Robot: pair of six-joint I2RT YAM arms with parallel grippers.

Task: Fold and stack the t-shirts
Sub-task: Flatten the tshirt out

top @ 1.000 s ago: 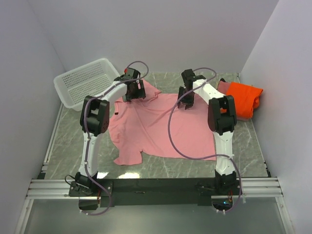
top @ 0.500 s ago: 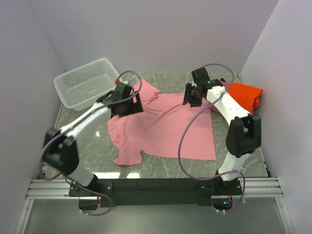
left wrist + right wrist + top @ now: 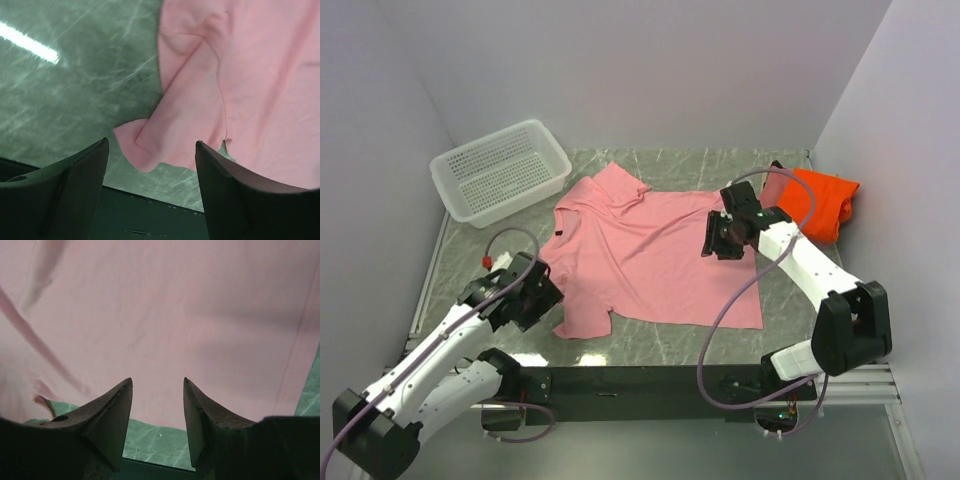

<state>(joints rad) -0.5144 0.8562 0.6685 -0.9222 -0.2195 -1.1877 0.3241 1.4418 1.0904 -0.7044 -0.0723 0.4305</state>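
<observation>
We line up to fold pink shirt (image 3: 650,250) | left gripper (image 3: 151,142) open, empty, above near corner | right gripper (image 3: 157,380) open, empty, above right side

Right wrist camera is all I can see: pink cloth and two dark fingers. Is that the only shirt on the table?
Observer: No. Beyond the pink t-shirt, a folded orange t-shirt lies at the far right corner.
Operator: Where is the other arm?
Observer: The left gripper hovers open above the pink t-shirt's near left sleeve.
Operator: Anything else out there?
Observer: A white basket sits at the far left, off the cloth.
</observation>
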